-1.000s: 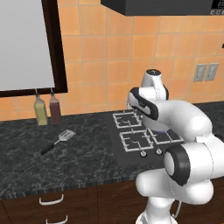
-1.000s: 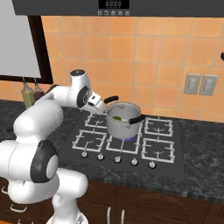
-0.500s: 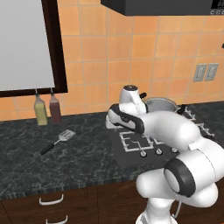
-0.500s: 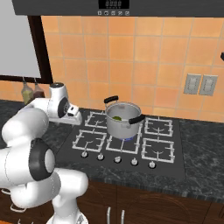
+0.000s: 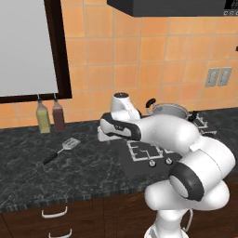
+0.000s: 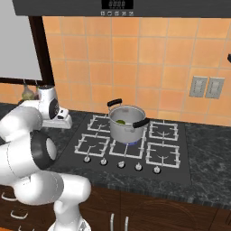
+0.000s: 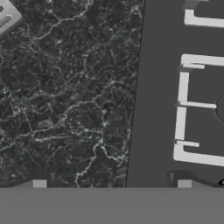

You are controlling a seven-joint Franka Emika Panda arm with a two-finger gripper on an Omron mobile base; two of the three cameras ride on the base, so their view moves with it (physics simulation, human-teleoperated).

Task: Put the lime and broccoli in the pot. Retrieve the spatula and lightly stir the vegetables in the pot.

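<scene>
The steel pot stands on the stove's back middle burner, and also shows behind my arm. Inside it lies the yellow-green lime; the broccoli cannot be told apart in there. The spatula lies on the dark counter left of the stove, black handle toward the front, slotted head at the top-left corner of the hand view. My gripper is open and holds nothing. It hovers above the counter by the stove's left edge, right of the spatula and apart from it.
Two bottles stand against the tiled wall behind the spatula. The gas stove with white grates and front knobs lies to my gripper's right. A dark-framed window is above the counter, and drawers sit below it.
My arm has swung left, away from the pot and off the stove, to the counter beside the stove's left edge. The pot and the spatula have not moved.
</scene>
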